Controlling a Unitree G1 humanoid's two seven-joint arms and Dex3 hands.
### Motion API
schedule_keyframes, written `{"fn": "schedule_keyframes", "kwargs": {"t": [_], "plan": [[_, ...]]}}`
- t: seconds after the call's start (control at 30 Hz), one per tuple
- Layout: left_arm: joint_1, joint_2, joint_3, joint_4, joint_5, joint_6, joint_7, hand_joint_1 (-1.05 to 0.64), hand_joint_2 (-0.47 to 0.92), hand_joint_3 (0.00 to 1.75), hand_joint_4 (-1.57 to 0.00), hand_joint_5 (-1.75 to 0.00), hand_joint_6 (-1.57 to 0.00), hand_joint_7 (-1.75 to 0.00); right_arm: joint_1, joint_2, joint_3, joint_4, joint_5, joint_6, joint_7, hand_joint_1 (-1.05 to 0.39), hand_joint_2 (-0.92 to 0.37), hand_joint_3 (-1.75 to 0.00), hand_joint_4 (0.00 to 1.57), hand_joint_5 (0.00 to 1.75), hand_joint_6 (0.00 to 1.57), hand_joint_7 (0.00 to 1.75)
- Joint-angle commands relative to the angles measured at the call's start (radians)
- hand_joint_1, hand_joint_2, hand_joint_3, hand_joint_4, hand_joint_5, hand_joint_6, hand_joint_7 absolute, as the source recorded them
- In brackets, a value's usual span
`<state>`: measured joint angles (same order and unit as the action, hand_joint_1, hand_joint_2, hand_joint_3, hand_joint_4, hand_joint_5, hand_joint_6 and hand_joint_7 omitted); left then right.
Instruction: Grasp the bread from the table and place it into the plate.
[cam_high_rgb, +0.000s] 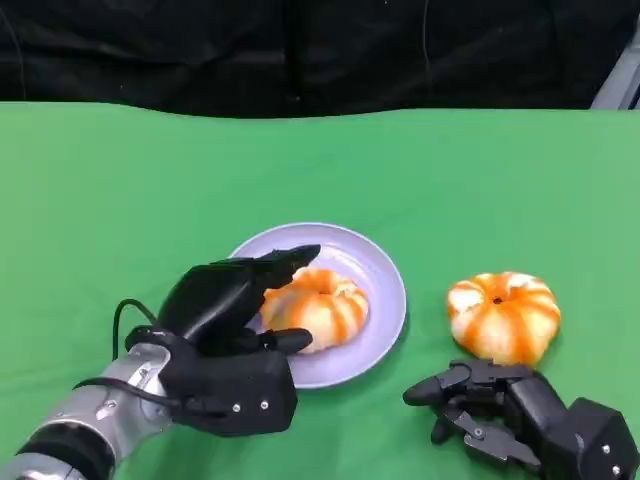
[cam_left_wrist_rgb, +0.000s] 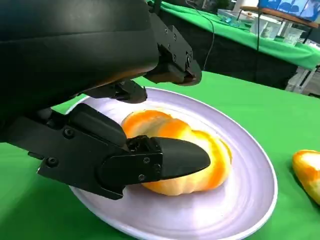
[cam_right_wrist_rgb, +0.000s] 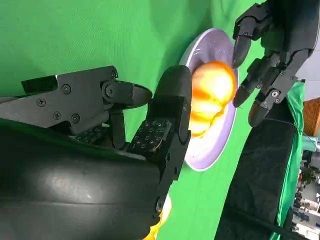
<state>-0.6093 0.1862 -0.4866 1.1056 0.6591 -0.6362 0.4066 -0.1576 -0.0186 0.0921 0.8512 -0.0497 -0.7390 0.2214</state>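
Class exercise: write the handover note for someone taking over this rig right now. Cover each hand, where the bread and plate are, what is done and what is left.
Left hand: fingers around the bread on the plate; firm grip or not, I cannot tell.
Right hand: empty, fingers closed, low on the table beside the second bread.
Plate: centre of the green table.
Done: one bread plated.
Left: release it, withdraw, perhaps plate the second.

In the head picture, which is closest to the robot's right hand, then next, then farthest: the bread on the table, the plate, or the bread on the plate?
From the right hand:
1. Bread on the table, just beside its knuckles.
2. Plate, its near rim off toward the left hand's side.
3. Bread on the plate, farther across, at the left hand.
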Motion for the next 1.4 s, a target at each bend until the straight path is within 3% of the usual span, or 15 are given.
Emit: {"fn": "schedule_keyframes", "kwargs": {"t": [0.03, 0.2, 0.3, 0.4, 0.6, 0.83, 1.1, 1.4], "plan": [[0.002, 0.017, 0.008, -0.010, -0.011, -0.007, -0.013, -0.84, 0.92, 0.68, -0.41, 0.00, -0.30, 0.00, 0.014, -0.010, -0.002, 0.014, -0.003, 0.014, 0.005, -0.05, -0.92, -0.40, 0.77, 1.32, 1.04, 0.47], [0.006, 0.019, 0.012, -0.014, -0.014, -0.017, -0.009, -0.84, 0.92, 0.69, -0.41, 0.00, -0.30, 0.00, 0.016, -0.010, -0.002, 0.011, -0.004, 0.013, 0.003, -0.05, -0.92, -0.40, 0.76, 1.32, 1.04, 0.47], [0.012, 0.021, 0.019, -0.021, -0.018, -0.033, -0.004, -0.89, 0.92, 0.77, -0.42, 0.00, -0.29, 0.00, 0.018, -0.009, 0.000, 0.007, -0.008, 0.011, -0.001, -0.05, -0.92, -0.40, 0.76, 1.32, 1.04, 0.47], [0.045, 0.014, 0.064, -0.042, -0.053, -0.101, 0.071, -0.87, 0.92, 0.77, -0.41, 0.00, -0.24, 0.00, 0.012, -0.011, -0.003, 0.017, -0.006, 0.012, 0.000, -0.04, -0.92, -0.40, 0.76, 1.31, 1.05, 0.47], [0.077, 0.014, 0.130, -0.060, -0.122, -0.186, 0.085, -0.83, 0.92, 0.72, -0.44, -0.01, -0.23, 0.00, 0.013, -0.012, 0.000, 0.015, -0.012, 0.020, -0.006, -0.04, -0.92, -0.40, 0.77, 1.30, 1.05, 0.47], [0.098, 0.014, 0.182, -0.084, -0.175, -0.220, 0.044, -0.81, 0.92, 0.68, -0.46, -0.02, -0.27, -0.02, 0.013, -0.014, -0.001, 0.015, -0.012, 0.020, -0.006, -0.04, -0.92, -0.40, 0.77, 1.30, 1.05, 0.47], [0.178, -0.002, 0.293, -0.159, -0.369, -0.289, -0.105, -0.78, 0.92, 0.58, -0.54, -0.03, -0.30, -0.01, 0.016, -0.011, 0.000, 0.009, -0.008, 0.029, 0.000, -0.04, -0.92, -0.41, 0.77, 1.30, 1.04, 0.47], [0.209, 0.016, 0.413, -0.111, -0.495, -0.444, -0.186, -0.68, 0.92, 0.51, -0.60, -0.03, -0.33, -0.01, 0.011, -0.010, -0.002, 0.010, -0.007, 0.035, -0.002, -0.03, -0.92, -0.41, 0.77, 1.30, 1.04, 0.48]]}}
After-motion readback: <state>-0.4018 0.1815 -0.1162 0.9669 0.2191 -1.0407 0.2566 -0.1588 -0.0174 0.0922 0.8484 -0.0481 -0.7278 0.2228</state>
